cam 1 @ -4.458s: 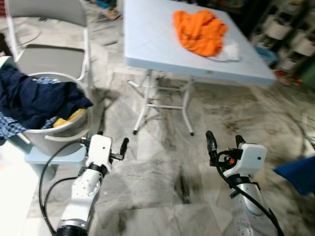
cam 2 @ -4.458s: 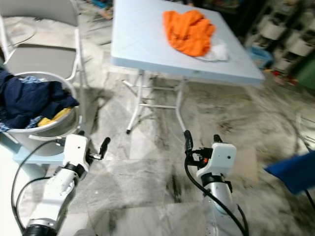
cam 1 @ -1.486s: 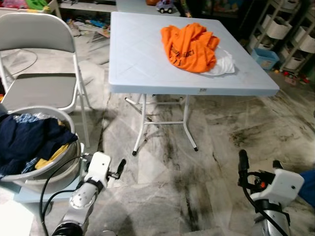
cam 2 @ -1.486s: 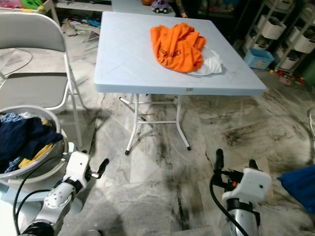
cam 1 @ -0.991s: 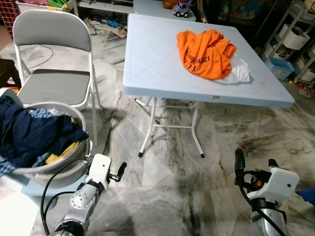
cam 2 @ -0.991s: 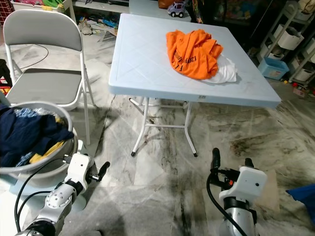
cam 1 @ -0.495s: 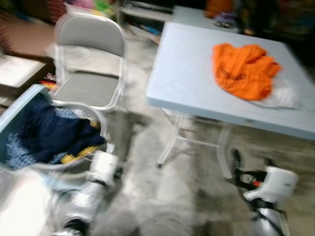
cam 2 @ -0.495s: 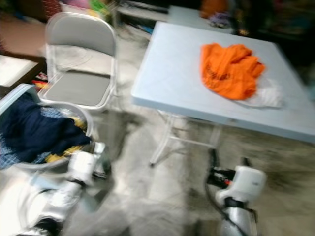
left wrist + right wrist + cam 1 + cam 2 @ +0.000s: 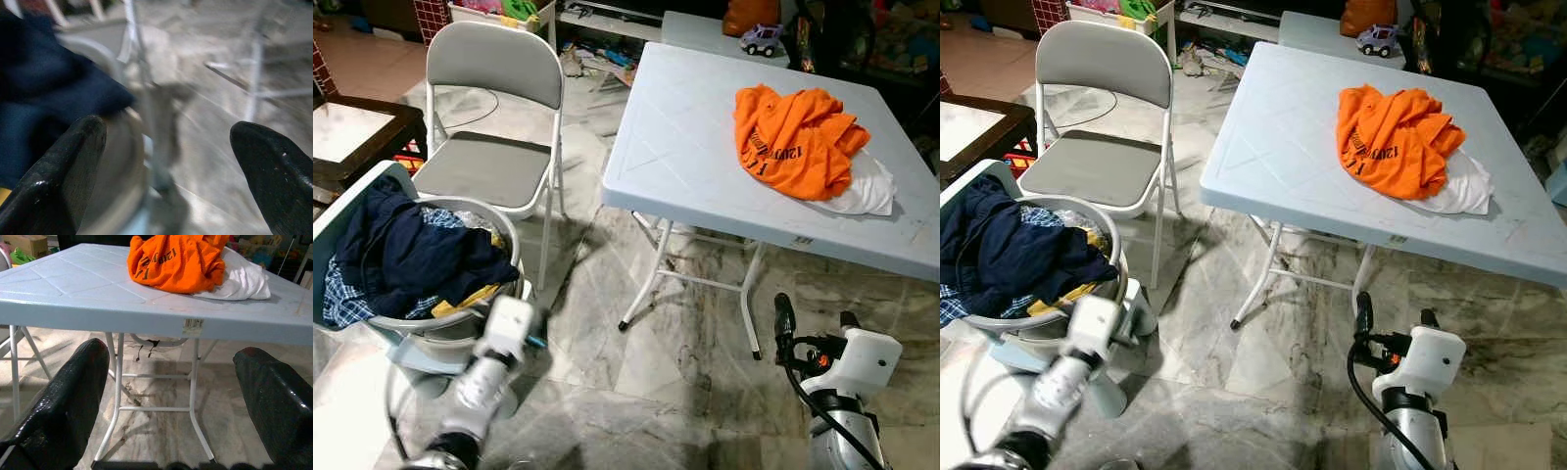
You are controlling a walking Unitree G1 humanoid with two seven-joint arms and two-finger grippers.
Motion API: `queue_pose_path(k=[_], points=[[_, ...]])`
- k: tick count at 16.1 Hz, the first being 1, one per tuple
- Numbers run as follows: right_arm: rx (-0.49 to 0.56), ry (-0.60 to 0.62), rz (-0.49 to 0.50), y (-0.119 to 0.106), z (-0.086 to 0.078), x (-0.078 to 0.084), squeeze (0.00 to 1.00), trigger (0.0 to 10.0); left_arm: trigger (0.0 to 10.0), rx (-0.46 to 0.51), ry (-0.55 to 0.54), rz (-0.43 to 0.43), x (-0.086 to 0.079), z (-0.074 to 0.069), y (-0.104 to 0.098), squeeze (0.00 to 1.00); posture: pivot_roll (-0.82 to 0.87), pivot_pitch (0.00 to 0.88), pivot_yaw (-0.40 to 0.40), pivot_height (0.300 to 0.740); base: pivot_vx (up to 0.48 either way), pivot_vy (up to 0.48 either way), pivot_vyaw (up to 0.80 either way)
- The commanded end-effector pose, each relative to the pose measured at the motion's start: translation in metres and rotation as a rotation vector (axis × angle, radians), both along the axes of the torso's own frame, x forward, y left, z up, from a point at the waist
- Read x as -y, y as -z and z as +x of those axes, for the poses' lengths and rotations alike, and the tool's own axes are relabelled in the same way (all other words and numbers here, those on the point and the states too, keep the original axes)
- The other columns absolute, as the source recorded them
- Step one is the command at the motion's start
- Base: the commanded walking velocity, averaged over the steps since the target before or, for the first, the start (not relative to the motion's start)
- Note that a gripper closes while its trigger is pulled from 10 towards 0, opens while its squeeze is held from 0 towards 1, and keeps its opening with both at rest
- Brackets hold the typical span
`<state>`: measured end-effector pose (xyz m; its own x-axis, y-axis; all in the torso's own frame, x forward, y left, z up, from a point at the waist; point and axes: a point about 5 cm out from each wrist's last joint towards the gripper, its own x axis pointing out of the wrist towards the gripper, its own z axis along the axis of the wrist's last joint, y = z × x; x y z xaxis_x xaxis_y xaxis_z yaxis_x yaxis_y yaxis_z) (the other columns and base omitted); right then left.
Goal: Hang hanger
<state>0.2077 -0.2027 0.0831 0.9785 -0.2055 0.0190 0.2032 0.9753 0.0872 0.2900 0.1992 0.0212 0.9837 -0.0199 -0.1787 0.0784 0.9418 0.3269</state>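
My left gripper (image 9: 166, 128) is open and empty, low beside the grey laundry basket (image 9: 505, 227), which is heaped with dark blue clothes (image 9: 406, 257); the arm is blurred in the eye views. My right gripper (image 9: 813, 321) is also open and empty. It is held low over the marble floor, in front of the light blue folding table (image 9: 685, 166) and below its edge. An orange shirt (image 9: 795, 137) lies crumpled on the table, partly over a white cloth (image 9: 864, 191).
A grey folding chair (image 9: 484, 166) stands behind the basket, left of the table. A dark low table (image 9: 352, 132) is at the far left. A toy car (image 9: 761, 39) sits on a second table behind. Open floor lies between my arms.
The whole view has swung, so the table now sits further right and the chair nearer the middle. My left arm shows motion blur by the basket. Both grippers stay open.
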Motion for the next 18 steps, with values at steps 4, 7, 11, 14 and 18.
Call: queue_pose_path(k=[4, 7, 11, 14, 18], points=[[-0.024, -0.015, -0.004, 0.002, 0.001, 0.002, 0.0, 10.0, 10.0, 0.1, -0.092, 0.037, -0.007, 0.022, -0.028, 0.0, 0.19, 0.134, -0.183, 0.74, 0.0, 0.0, 0.0], [-0.004, -0.115, -0.032, -0.006, 0.009, -0.01, 0.0, 10.0, 10.0, 0.127, -0.238, -0.001, -0.007, 0.043, -0.049, 0.0, 0.19, 0.15, -0.176, 0.74, 0.0, 0.0, 0.27], [0.032, -0.141, -0.021, -0.013, 0.021, -0.017, 0.0, 10.0, 10.0, 0.19, -0.168, -0.028, 0.018, 0.055, -0.07, 0.0, 0.2, 0.147, -0.168, 0.74, 0.0, 0.0, 0.75], [0.025, -0.137, 0.003, -0.009, 0.024, -0.02, 0.0, 10.0, 10.0, 0.176, -0.152, -0.039, 0.026, 0.05, -0.068, 0.0, 0.22, 0.144, -0.167, 0.74, 0.0, 0.0, 0.43], [0.023, -0.126, 0.014, -0.007, 0.023, -0.019, 0.0, 10.0, 10.0, 0.126, -0.117, -0.04, 0.029, 0.043, -0.06, 0.0, 0.22, 0.144, -0.161, 0.74, 0.0, 0.068, 0.0]])
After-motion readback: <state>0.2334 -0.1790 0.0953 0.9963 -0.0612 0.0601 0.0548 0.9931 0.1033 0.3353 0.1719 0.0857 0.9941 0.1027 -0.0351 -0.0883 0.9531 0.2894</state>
